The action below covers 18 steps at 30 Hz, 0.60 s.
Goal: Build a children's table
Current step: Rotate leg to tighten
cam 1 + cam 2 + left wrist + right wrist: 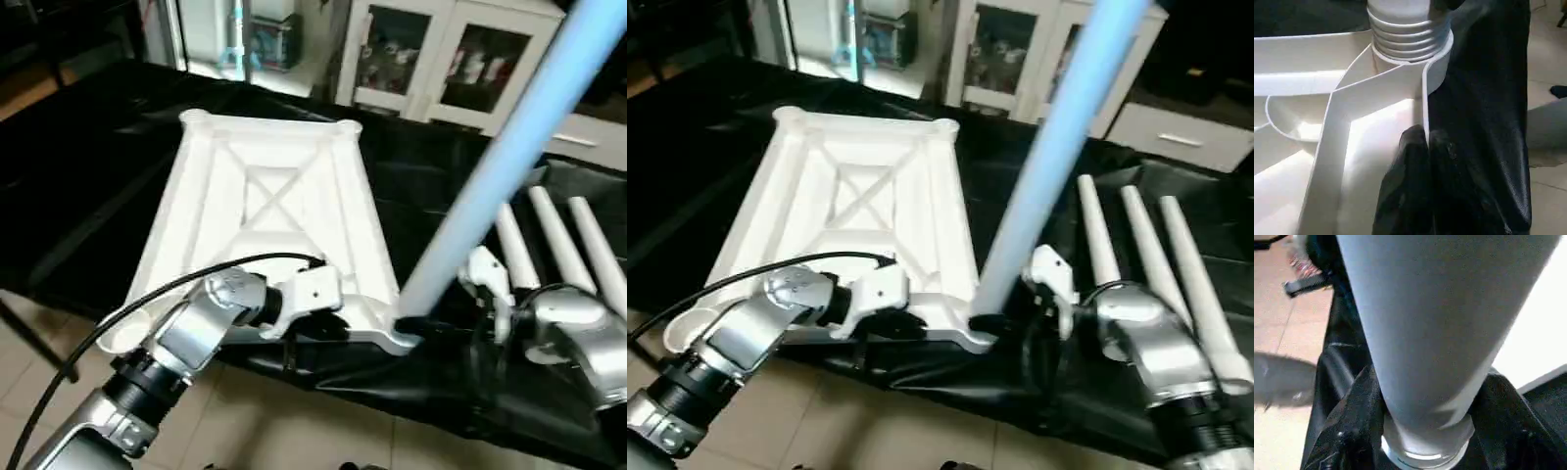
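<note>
One leg (509,157) standing in tabletop (265,196) socket at counter (725,127) near edge; three legs (1136,255) waiting (right side). Left pincer (1425,147) clenched on tabletop rim, right pincer (1420,421) grasping leg base.

both forearms are brushed silver tubes with rounded wrist joints and black ribbed collars further back. a thin black cable (147,299) loops over the left arm (186,338). each wrist carries a white blocky housing. right arm (1141,343) looks the same, and its fingers (1352,431) are glossy black.
</note>
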Tool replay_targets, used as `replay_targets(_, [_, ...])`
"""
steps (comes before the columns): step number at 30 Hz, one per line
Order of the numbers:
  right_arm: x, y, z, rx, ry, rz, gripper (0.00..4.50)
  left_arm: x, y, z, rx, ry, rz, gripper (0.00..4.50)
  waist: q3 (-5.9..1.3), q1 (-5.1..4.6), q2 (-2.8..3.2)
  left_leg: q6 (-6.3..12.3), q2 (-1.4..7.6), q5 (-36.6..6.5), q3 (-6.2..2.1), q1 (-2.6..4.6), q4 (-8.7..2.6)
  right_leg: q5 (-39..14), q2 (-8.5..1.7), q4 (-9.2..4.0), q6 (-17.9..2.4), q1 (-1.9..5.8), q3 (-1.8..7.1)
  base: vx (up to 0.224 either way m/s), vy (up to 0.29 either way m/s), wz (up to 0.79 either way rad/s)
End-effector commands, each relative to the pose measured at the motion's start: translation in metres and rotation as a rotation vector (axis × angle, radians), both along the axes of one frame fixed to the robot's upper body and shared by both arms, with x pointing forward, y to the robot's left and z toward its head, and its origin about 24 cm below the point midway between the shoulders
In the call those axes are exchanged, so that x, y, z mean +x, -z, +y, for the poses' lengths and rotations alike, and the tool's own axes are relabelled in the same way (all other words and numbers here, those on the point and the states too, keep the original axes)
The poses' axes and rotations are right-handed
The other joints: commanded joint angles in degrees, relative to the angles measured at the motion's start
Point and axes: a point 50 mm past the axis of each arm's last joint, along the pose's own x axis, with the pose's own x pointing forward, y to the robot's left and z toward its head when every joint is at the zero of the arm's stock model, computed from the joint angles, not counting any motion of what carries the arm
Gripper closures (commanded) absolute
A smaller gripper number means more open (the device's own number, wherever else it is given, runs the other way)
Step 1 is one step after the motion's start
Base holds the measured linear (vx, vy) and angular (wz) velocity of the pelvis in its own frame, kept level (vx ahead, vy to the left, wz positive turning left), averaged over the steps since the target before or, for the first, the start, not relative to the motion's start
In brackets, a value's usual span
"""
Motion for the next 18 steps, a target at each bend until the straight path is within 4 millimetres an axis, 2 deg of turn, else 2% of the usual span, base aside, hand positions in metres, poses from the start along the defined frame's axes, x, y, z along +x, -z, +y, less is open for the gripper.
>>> replay_targets(1, [0.011, 0.016, -0.007, -0.017, 0.228, 0.041, 2.43, -0.002, -0.002, -0.017, -0.065, 0.002, 0.012, 4.5, -3.82, -0.41, 0.5, 3.53, -0.57, -12.45, 1.01, -0.81, -4.3, -25.53, -0.73, -3.88, -6.43, 4.27, 1.33, 0.0, 0.0, 0.0])
replay_targets(3, [0.017, 0.026, -0.006, -0.022, 0.369, 0.057, 2.43, 0.006, -0.004, -0.022, -0.1, -0.082, 0.0, 4.5, -3.88, -1.45, 0.37, 2.31, -1.0, -15.12, 0.67, -0.89, -4.16, -32.06, -0.64, -4.82, -3.31, 4.27, 0.49, 0.0, 0.0, 0.0])
replay_targets(4, [0.02, 0.033, -0.004, -0.028, 0.447, 0.067, 2.43, 0.012, -0.007, -0.025, -0.124, -0.144, -0.009, 4.5, -3.89, -1.69, 0.48, 2.06, -1.05, -15.59, 0.58, -0.95, -4.07, -33.42, -0.67, -5.04, -2.62, 4.23, 0.35, -0.055, 0.006, -0.05])
replay_targets(5, [0.023, 0.039, -0.003, -0.041, 0.521, 0.071, 2.43, 0.016, -0.009, -0.029, -0.145, -0.19, -0.013, 4.5, -3.77, -2.31, 0.34, 1.69, -1.28, -16.45, 0.49, -0.97, -3.82, -36.16, -0.6, -5.67, -1.07, 3.96, -0.21, -0.055, 0.006, -0.05])
replay_targets(6, [0.025, 0.042, -0.002, -0.049, 0.561, 0.072, 2.44, 0.018, -0.01, -0.031, -0.156, -0.213, -0.015, 4.5, -3.7, -2.84, 0.34, 1.59, -1.5, -17.86, 0.2, -1.25, -3.62, -39.27, -0.52, -6.39, 0.89, 4.15, -0.98, -0.06, 0.009, -0.08])
replay_targets(8, [0.029, 0.049, 0.002, -0.078, 0.679, 0.07, 2.44, 0.024, -0.014, -0.037, -0.181, -0.295, -0.007, 4.5, -3.63, -3.34, 0.91, 1.52, -1.37, -19.01, -0.09, -1.29, -3.59, -40.84, -0.67, -7.04, 2.12, 4.2, -1.69, -0.052, 0.02, -0.11])
replay_targets(9, [0.032, 0.054, 0.004, -0.084, 0.752, 0.082, 2.45, 0.027, -0.015, -0.04, -0.19, -0.333, -0.012, 4.5, -3.39, -4.39, 1.92, 1.83, -0.89, -23.02, -0.82, -0.56, -3.67, -41.32, -0.56, -9.0, 3.28, 4.66, -4.25, 0.0, 0.0, 0.0])
replay_targets(10, [0.033, 0.057, 0.006, -0.088, 0.801, 0.092, 2.45, 0.03, -0.016, -0.043, -0.197, -0.367, -0.016, 4.5, -3.42, -4.76, 2.6, 2.2, -0.27, -24.94, -1.22, -0.16, -3.93, -39.36, -0.79, -9.18, 2.83, 5.22, -5.03, 0.0, 0.0, 0.0])
replay_targets(11, [0.035, 0.059, 0.009, -0.11, 0.86, 0.08, 2.45, 0.035, -0.018, -0.045, -0.203, -0.423, -0.028, 4.5, -2.79, -5.16, 3.43, 2.46, 2.19, -30.77, -2.4, -1.41, -6.32, -33.27, -0.65, -6.77, 1.84, 7.57, -5.54, 0.0, 0.0, 0.0])
replay_targets(12, [0.037, 0.061, 0.012, -0.128, 0.91, 0.067, 2.45, 0.04, -0.019, -0.048, -0.206, -0.475, -0.047, 4.5, -2.44, -4.87, 4.02, 2.6, 4.3, -35.29, -3.2, -2.23, -8.43, -25.93, -0.66, -1.96, -0.03, 8.95, -4.05, -0.064, -0.009, -0.07])
replay_targets(13, [0.039, 0.064, 0.019, -0.132, 0.94, 0.067, 2.46, 0.045, -0.019, -0.05, -0.207, -0.526, -0.068, 4.5, -2.03, -3.33, 4.36, 2.43, 5.64, -41.06, -2.4, -1.06, -10.57, -13.17, -0.39, 2.53, -4.02, 7.84, -1.85, -0.039, -0.077, 0.08])
replay_targets(14, [0.044, 0.065, 0.029, -0.14, 1.022, 0.053, 2.46, 0.053, -0.021, -0.052, -0.202, -0.602, -0.125, 4.5, -1.43, -4.19, 2.89, 3.24, 4.96, -42.45, -1.73, 0.06, -10.35, -13.69, -0.35, 2.27, -4.14, 6.53, -0.75, -0.039, -0.077, 0.08])
replay_targets(15, [0.047, 0.065, 0.038, -0.13, 1.046, 0.052, 2.46, 0.057, -0.022, -0.054, -0.201, -0.634, -0.162, 4.5, -0.02, -5.31, 0.7, 0.45, -3.85, -31.78, 1.52, 8.62, 3.36, -57.73, 0.88, -14.4, 5.58, -3.87, -8.39, 0.032, -0.065, 0.16])
replay_targets(16, [0.048, 0.063, 0.043, -0.131, 1.064, 0.039, 2.46, 0.059, -0.023, -0.055, -0.206, -0.64, -0.174, 4.5, -0.83, -6.95, 0.1, 1.41, -4.9, -27.42, 2.01, 7.75, 7.14, -63.79, 0.95, -15.71, 10.18, -4.11, -10.98, 0.026, 0.02, -0.23])
replay_targets(17, [0.05, 0.061, 0.049, -0.11, 1.069, 0.034, 2.46, 0.06, -0.025, -0.057, -0.211, -0.637, -0.196, 4.5, -2.95, -8.32, 2.87, 2.37, -1.36, -26.43, 0.09, 2.93, 2.88, -53.62, -1.59, -13.23, 13.76, 4.88, -14.32, 0.026, 0.02, -0.23])
replay_targets(18, [0.051, 0.06, 0.05, -0.105, 1.072, 0.033, 2.46, 0.06, -0.026, -0.057, -0.211, -0.637, -0.202, 4.5, -3.63, -6.0, 5.33, 2.51, 1.92, -28.76, -2.7, -2.44, -1.96, -35.59, -4.46, 0.49, 8.28, 12.93, -7.39, 0.093, 0.158, -0.56])
